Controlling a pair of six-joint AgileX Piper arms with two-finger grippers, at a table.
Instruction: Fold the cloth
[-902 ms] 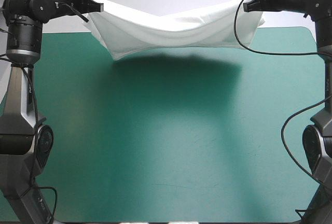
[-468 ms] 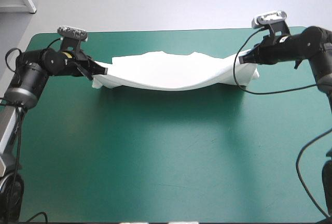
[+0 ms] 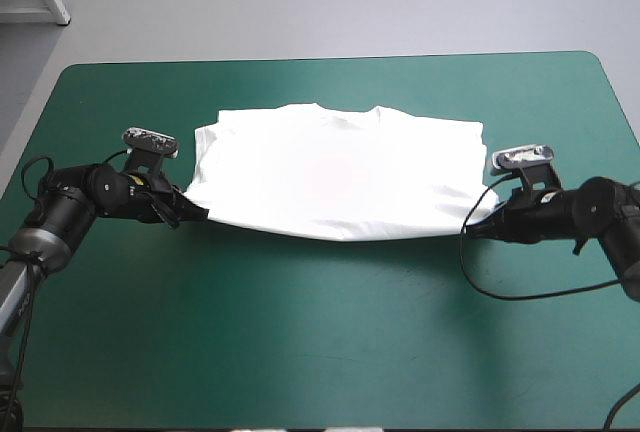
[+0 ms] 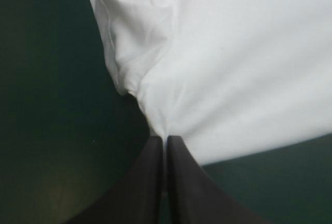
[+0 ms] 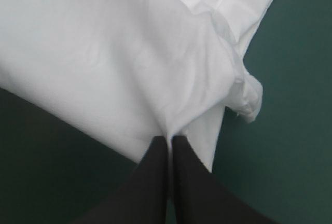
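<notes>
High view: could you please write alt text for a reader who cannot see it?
A white T-shirt lies spread out on the teal-green table, collar toward the far edge. The left hand and the right hand, each low over the table, pinch its two near corners from either side.

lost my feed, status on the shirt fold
Left claw shut on the T-shirt, right claw too. T-shirt spread out, near corners pinched. Nothing in the way.

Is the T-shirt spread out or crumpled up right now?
Spread out. The T-shirt lies open across the table, with its near corners pinched by the left gripper and right gripper, both shut on it.
</notes>
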